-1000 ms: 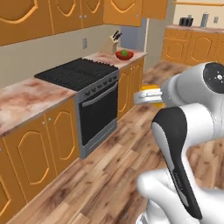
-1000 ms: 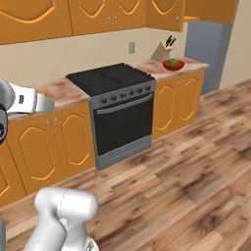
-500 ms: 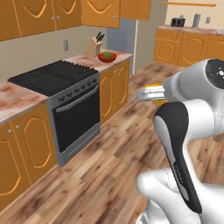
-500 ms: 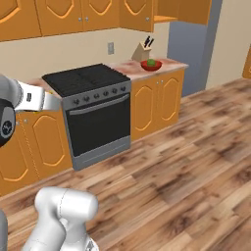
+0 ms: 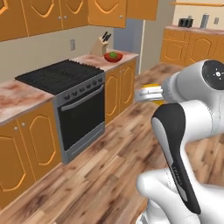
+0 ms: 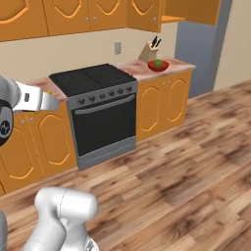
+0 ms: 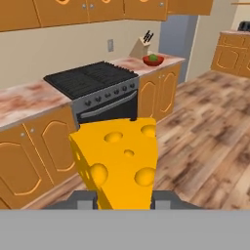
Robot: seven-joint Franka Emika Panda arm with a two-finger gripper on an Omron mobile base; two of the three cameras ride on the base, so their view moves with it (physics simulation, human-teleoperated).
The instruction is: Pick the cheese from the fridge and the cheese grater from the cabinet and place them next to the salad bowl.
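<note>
A yellow-orange cheese (image 7: 119,163) wedge with holes fills the middle of the hand view, and my gripper (image 7: 124,199) is shut on it, a dark finger on either side. From the left base view the cheese (image 5: 152,93) shows at the gripper (image 5: 146,93), held over the wooden floor. The gripper (image 6: 48,101) also juts in from the left of the right base view. The red salad bowl (image 5: 113,56) (image 6: 158,64) (image 7: 153,59) with its green ball sits on the counter end by the grey fridge (image 6: 198,51) (image 7: 178,39). The cheese grater is out of view.
A black stove (image 5: 65,78) (image 6: 95,78) stands between orange base cabinets. A knife block (image 5: 101,43) (image 6: 150,50) rises behind the bowl. Wall cabinets (image 6: 88,17) above have shut doors, except an open one at the right end. Wooden floor (image 6: 186,166) spreads wide to the right.
The whole picture has shifted, so the base has driven along the counter; stove and bowl sit elsewhere in both base views. The gripper stays shut on the cheese.
</note>
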